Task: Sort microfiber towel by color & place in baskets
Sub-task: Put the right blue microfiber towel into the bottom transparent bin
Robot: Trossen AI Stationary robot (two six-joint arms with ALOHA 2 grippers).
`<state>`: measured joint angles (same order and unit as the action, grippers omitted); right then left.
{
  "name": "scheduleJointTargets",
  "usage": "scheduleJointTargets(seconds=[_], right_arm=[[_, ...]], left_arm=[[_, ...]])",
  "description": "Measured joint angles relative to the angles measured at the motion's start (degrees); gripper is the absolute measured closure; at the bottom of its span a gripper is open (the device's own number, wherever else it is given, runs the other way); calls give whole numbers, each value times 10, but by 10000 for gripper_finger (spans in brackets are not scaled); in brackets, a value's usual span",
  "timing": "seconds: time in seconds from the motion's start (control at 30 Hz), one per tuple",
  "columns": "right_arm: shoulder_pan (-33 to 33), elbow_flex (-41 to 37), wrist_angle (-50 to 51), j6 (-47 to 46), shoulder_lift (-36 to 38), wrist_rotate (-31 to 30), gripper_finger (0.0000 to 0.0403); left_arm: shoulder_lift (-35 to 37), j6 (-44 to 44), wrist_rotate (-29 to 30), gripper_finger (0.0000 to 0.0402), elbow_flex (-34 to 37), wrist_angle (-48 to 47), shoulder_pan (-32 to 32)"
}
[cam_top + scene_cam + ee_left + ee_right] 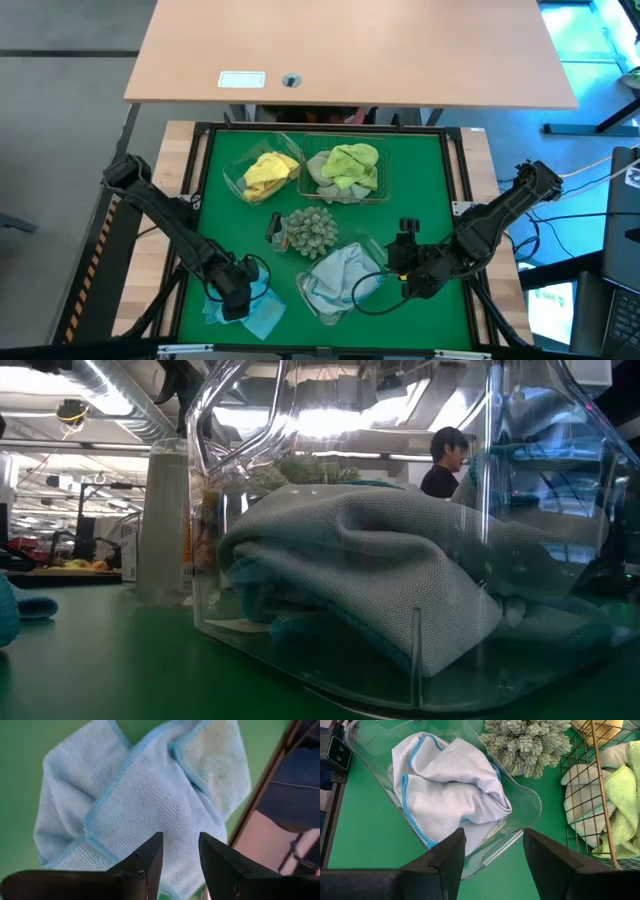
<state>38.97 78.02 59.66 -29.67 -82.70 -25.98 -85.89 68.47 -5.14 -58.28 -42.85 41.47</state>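
High view: the green mat (420, 190) sits in a dark frame below a tan desk (350, 50). The left gripper (235, 297), fingers narrowly parted, hangs over blue towels (145, 795) at the near edge, not touching. The right gripper (408, 262), half open, waits beside the clear tub (520, 815) holding a blue towel (450, 785). Yellow towels (268, 172) fill another tub, lime ones (350, 165) the wire basket (580, 785); a spiky ball (310, 230) sits between

You see a spiky grey-green ball (309, 229) mid-mat, a wooden desk (350, 50) beyond, and a person (445, 460) behind.
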Motion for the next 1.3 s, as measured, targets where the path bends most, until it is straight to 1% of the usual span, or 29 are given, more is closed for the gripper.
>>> scheduleJointTargets(seconds=[0.23,0.57,0.73,0.8,0.87,1.07,1.3], right_arm=[[0,0,0,0,0,0,205],[0,0,0,0,0,0,205],[0,0,0,0,0,0,205],[0,0,0,0,0,0,205],[0,0,0,0,0,0,205],[0,0,0,0,0,0,205],[0,0,0,0,0,0,205]], left_arm=[[-19,0,41,282,0,2,0],[-35,0,45,282,0,6,0],[-51,-1,28,285,0,9,0],[-51,-1,30,294,0,10,0],[-51,-1,36,312,0,10,0],[-51,-1,41,390,0,10,0],[-44,-14,45,399,0,28,0]])
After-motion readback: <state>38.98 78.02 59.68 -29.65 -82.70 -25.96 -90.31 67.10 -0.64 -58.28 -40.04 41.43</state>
